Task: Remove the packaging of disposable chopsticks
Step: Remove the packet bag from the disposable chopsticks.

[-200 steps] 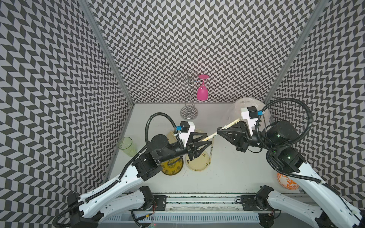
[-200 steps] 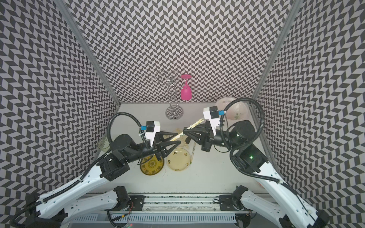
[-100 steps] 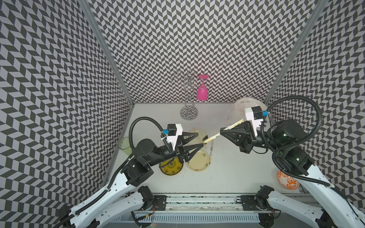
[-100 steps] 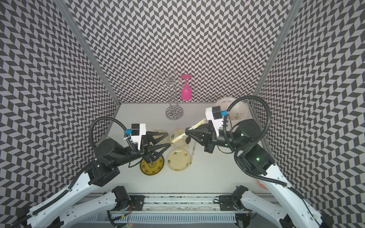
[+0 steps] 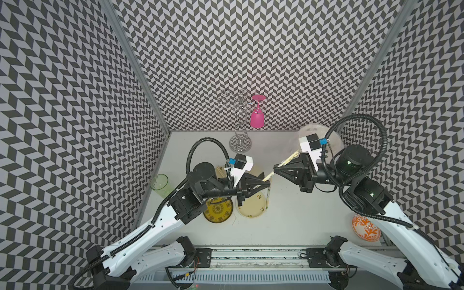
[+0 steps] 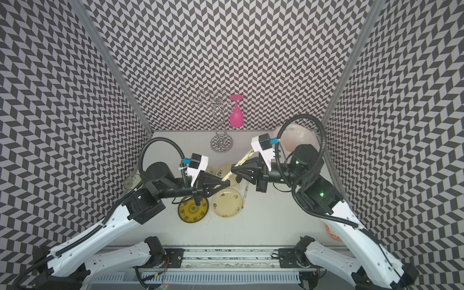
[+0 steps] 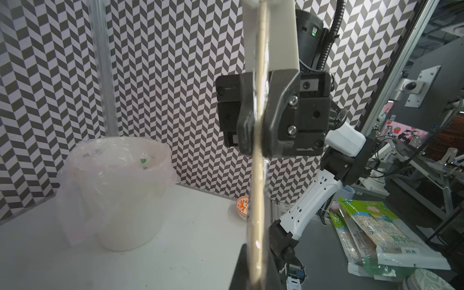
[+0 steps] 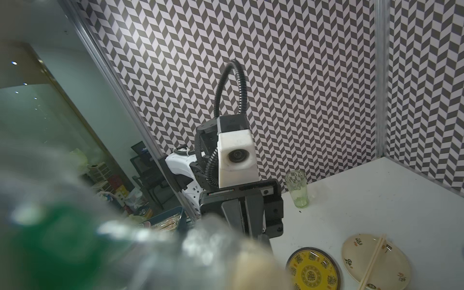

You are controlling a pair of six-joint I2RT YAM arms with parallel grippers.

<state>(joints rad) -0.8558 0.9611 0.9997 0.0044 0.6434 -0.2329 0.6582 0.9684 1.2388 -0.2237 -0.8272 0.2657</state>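
Two white robot arms reach over a pale grey desk [image 5: 301,221] inside a booth with black-and-white chevron walls. Held in the air between them, on a slant, is a pair of pale tan wooden chopsticks [image 5: 268,176] inside a long clear plastic sleeve [image 7: 257,226]. The black left fingers [image 5: 267,185] are pressed together on its lower end. The black right fingers [image 5: 276,169] are clamped shut on it farther along, and the rest juts out behind them toward the back right corner. In the right wrist view, the sleeve's green end is a close blur that hides much of the scene.

Under the left arm lie a round yellow plate with dark patterns [image 5: 218,209] and a round cream plate [image 5: 251,207], side by side and each partly hidden by the arm. Another pair of sticks [image 8: 374,258] lies across the cream plate's edge. A green-tinted clear tumbler [image 5: 159,182] stands near the left wall. At the back wall a pink goblet [image 5: 257,118] hangs upside down from a silver wire rack [image 5: 239,144]. A white bin lined with a pinkish translucent bag [image 7: 118,190] fills the back right corner, behind the right arm. An orange-and-white patterned bowl [image 5: 366,227] sits at the front right, partly covered by that arm.
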